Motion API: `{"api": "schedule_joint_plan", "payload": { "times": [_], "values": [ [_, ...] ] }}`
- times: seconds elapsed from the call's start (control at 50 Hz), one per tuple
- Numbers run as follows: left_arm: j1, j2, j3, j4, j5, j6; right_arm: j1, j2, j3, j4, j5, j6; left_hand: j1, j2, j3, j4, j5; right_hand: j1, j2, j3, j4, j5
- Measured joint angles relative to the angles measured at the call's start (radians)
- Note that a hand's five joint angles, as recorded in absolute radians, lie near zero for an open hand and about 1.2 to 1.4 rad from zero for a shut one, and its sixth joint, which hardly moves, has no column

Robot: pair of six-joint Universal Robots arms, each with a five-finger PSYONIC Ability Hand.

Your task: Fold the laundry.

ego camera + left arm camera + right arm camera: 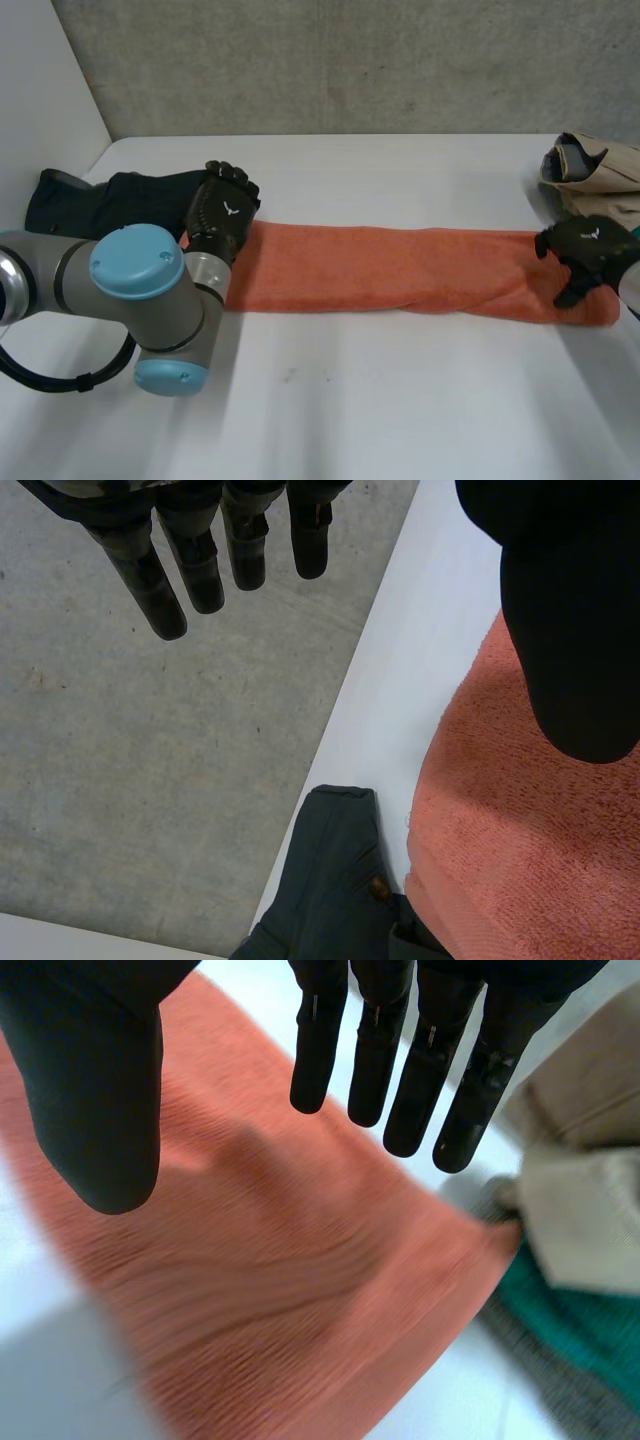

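Orange towel (pixel 400 270): one item, folded into a long narrow strip. It lies flat across the white counter (pixel 400 400) and runs from the robot's left side to its right side. The pile is terry, with soft creases toward the right end.

Left hand (pixel 225 215): black, placed over the towel's left end and pointing toward the far edge of the counter. In the left wrist view the fingers (pixel 200 565) are straight and a little spread. The thumb (pixel 570 630) is held well apart from them above the orange cloth, and nothing is pinched. The palm does not rest on the towel.

Right hand (pixel 590 255): black, at the towel's right end. In the right wrist view its fingers (pixel 400 1070) are straight and side by side, with the thumb (pixel 100 1090) wide of them. The towel (pixel 280 1290) lies below the palm, and nothing is held. Contact with the cloth cannot be told.

Dark garment (pixel 100 200): one item, crumpled, at the far left of the counter beside the left hand. In the left wrist view it (pixel 330 880) lies right against the towel's end, near the counter's edge.

Beige garment (pixel 595 165): one item, bunched, at the far right of the counter behind the right hand. In the right wrist view it sits just past the fingertips, beside a teal cloth (pixel 570 1330).

Left arm (pixel 135 290): grey joint with a light-blue cap, nearest the camera in the head view.
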Motion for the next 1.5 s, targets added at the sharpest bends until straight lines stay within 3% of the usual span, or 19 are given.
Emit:
{"api": "schedule_joint_plan", "payload": {
  "times": [0.12, 0.34, 0.36, 0.4, 0.48, 0.66, 0.84, 0.86, 0.9, 0.94, 1.02, 1.18, 1.36, 1.4, 1.46, 1.5],
  "values": [
    [-0.004, 0.025, -0.023, 0.000, 0.001, -0.015, -0.039, -0.019, 0.054, 0.040, -0.003, -0.013, 0.000, 0.000, 0.000, 0.000, 0.000, 0.042, 0.041, 0.044, 0.046, 0.039],
    [-0.012, 0.043, -0.038, -0.001, 0.006, -0.063, -0.091, -0.002, 0.117, -0.088, -0.002, -0.020, 0.000, 0.000, 0.000, 0.000, 0.000, 0.115, 0.127, 0.124, 0.123, 0.112],
    [-0.012, 0.043, -0.038, -0.001, 0.007, -0.064, -0.093, 0.005, 0.118, -0.104, -0.002, -0.024, 0.000, 0.000, 0.000, 0.000, 0.000, 0.356, 0.400, 0.395, 0.397, 0.383],
    [-0.012, 0.042, -0.038, -0.001, 0.007, -0.064, -0.095, 0.013, 0.118, -0.122, -0.001, -0.030, 0.000, 0.000, 0.000, 0.000, 0.000, 0.453, 0.537, 0.522, 0.525, 0.514],
    [-0.012, 0.044, -0.039, -0.001, 0.006, -0.063, -0.108, 0.033, 0.117, -0.165, 0.004, -0.062, 0.000, 0.000, 0.000, 0.000, 0.000, 0.479, 0.586, 0.591, 0.594, 0.577],
    [-0.011, 0.065, -0.046, -0.002, 0.003, -0.062, -0.172, 0.031, 0.123, -0.186, 0.009, -0.144, 0.000, 0.000, 0.000, 0.000, 0.000, 0.494, 0.586, 0.591, 0.594, 0.586],
    [-0.003, 0.133, -0.095, -0.001, 0.005, -0.063, -0.324, -0.002, 0.103, -0.174, 0.002, -0.298, 0.000, 0.000, 0.000, 0.000, 0.000, 0.493, 0.586, 0.591, 0.594, 0.595],
    [-0.002, 0.142, -0.103, -0.001, 0.005, -0.063, -0.333, -0.009, 0.103, -0.169, -0.004, -0.308, 0.000, 0.000, 0.000, 0.000, 0.000, 0.430, 0.505, 0.509, 0.528, 0.533],
    [-0.002, 0.144, -0.106, -0.001, 0.005, -0.064, -0.334, -0.012, 0.104, -0.167, -0.007, -0.308, 0.000, 0.000, 0.000, 0.000, 0.000, 0.430, 0.505, 0.509, 0.528, 0.533],
    [-0.002, 0.156, -0.120, -0.001, 0.006, -0.066, -0.315, -0.031, 0.115, -0.151, -0.045, -0.266, 0.000, 0.000, 0.000, 0.000, 0.000, 0.189, 0.202, 0.203, 0.210, 0.239],
    [-0.004, 0.160, -0.130, -0.001, 0.006, -0.074, -0.272, -0.047, 0.127, -0.135, -0.116, -0.149, 0.000, 0.000, 0.000, 0.000, 0.000, 0.062, 0.064, 0.050, 0.051, 0.076],
    [-0.009, 0.158, -0.138, -0.001, 0.008, -0.090, -0.222, -0.024, 0.134, -0.130, -0.208, -0.013, 0.000, 0.000, 0.000, 0.000, 0.000, 0.051, 0.053, 0.038, 0.036, 0.059],
    [-0.008, 0.155, -0.144, 0.000, 0.010, -0.092, -0.199, 0.062, 0.105, -0.139, -0.176, -0.102, 0.000, 0.000, 0.000, 0.000, 0.000, 0.057, 0.057, 0.062, 0.062, 0.086],
    [-0.007, 0.155, -0.146, 0.000, 0.010, -0.092, -0.197, 0.080, 0.097, -0.139, -0.165, -0.132, 0.000, 0.000, 0.000, 0.000, 0.000, 0.152, 0.169, 0.176, 0.165, 0.168],
    [-0.006, 0.154, -0.148, 0.000, 0.010, -0.091, -0.197, 0.097, 0.085, -0.140, -0.156, -0.159, 0.000, 0.000, 0.000, 0.000, 0.000, 0.450, 0.547, 0.539, 0.541, 0.526],
    [-0.006, 0.154, -0.148, 0.000, 0.010, -0.091, -0.197, 0.100, 0.081, -0.141, -0.153, -0.165, 0.000, 0.000, 0.000, 0.000, 0.000, 0.467, 0.585, 0.583, 0.585, 0.565]
  ]
}}
